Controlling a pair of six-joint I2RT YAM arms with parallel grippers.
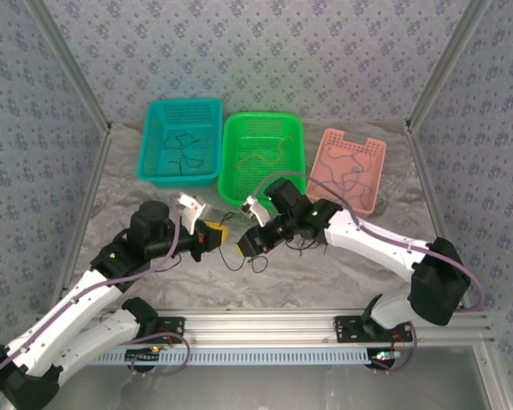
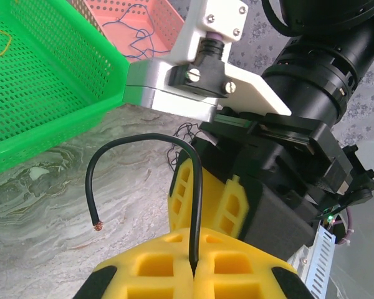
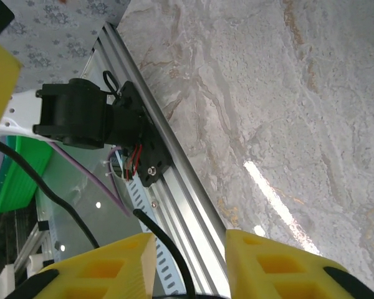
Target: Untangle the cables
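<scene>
Beyond the left gripper (image 1: 215,232) and to its left, a teal basket (image 1: 154,164) at the back of the table (image 1: 137,278) holds a few dark cables (image 1: 186,159). The left gripper's yellow fingers (image 2: 146,268) are pressed together, clamped on a black cable (image 2: 143,138). In the left wrist view this cable rises out of the seam between the fingertips, arches over to the left and hangs down to a bare coppery end clear of the table.

Straight beyond both grippers stands a green basket (image 1: 231,184) with a yellow-orange cable (image 1: 261,158) lying in it.

The right gripper (image 1: 244,242) faces the left gripper tip to tip, just beside it. One of its yellow fingers (image 2: 206,199) shows directly behind the clamped cable. In the right wrist view its two fingers (image 3: 268,265) stand apart with a clear gap. A black cable (image 3: 165,240) runs down through that gap close to the left-hand finger, and whether it touches cannot be told.

Just behind the right gripper, by its wrist, a small tangle of dark cables (image 1: 306,246) lies on the table. Beyond it and to the right, a pink basket (image 1: 322,162) holds blue cables (image 2: 140,31).
</scene>
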